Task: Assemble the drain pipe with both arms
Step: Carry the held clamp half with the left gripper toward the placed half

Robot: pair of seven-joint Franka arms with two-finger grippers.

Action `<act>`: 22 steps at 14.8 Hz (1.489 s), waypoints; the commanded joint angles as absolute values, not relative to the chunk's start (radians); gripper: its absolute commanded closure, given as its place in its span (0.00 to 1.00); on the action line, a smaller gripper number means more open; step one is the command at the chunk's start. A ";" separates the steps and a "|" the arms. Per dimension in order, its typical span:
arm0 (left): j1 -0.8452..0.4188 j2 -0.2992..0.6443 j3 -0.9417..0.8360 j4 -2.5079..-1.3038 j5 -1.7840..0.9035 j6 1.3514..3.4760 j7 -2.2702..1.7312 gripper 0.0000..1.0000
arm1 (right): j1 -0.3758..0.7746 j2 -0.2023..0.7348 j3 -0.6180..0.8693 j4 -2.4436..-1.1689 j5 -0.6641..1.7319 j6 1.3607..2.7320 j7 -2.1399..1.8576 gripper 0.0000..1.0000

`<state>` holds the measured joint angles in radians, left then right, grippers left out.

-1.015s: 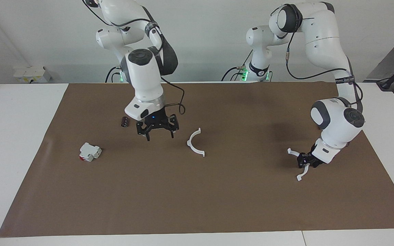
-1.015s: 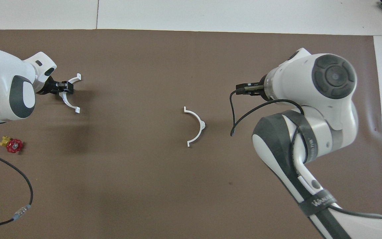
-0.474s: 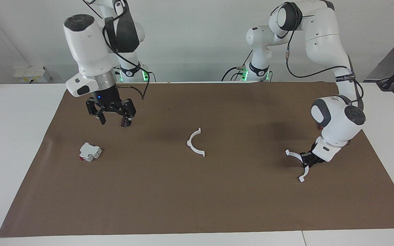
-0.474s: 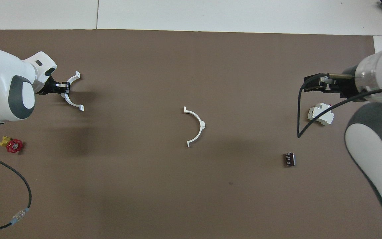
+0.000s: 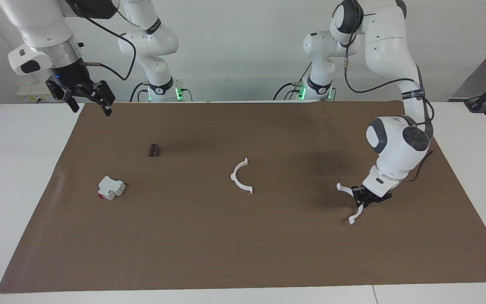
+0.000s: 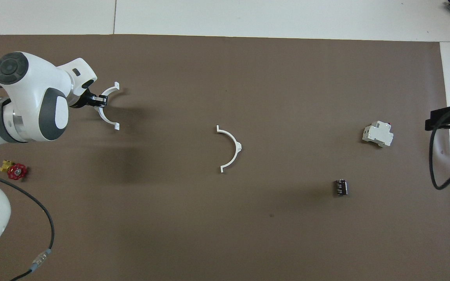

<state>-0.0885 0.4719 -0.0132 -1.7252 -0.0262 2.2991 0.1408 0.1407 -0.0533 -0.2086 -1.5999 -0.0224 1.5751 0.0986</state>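
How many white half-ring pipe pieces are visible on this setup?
2. One half-ring arc lies mid-mat. The other arc is clamped in the left gripper, toward the left arm's end. None appears hidden.

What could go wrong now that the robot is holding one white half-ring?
1. The left hand pinches the thin white plastic half-ring only at its middle, so the piece might twist or slip while carried.
2. The other white half-ring lies loose on the brown mat; pushing the two together might just slide it away.
3. The right hand waits open, raised over the mat's edge, so it cannot steady the loose piece yet.
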 commanded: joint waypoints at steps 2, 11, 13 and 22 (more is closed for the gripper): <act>-0.198 0.448 0.003 -1.744 0.066 2.284 0.146 1.00 | 0.098 -0.049 -0.140 -1.592 -0.021 1.548 0.075 0.00; -0.431 0.422 0.002 -1.789 0.069 2.257 -0.142 1.00 | 0.100 -0.067 -0.130 -1.626 -0.011 1.520 0.083 0.00; -0.478 0.416 0.002 -1.792 0.069 2.253 -0.217 1.00 | 0.100 -0.069 -0.130 -1.624 0.021 1.502 0.089 0.00; -0.572 0.393 0.002 -1.841 0.069 2.260 -0.402 1.00 | 0.110 -0.077 -0.132 -1.624 0.025 1.505 0.081 0.00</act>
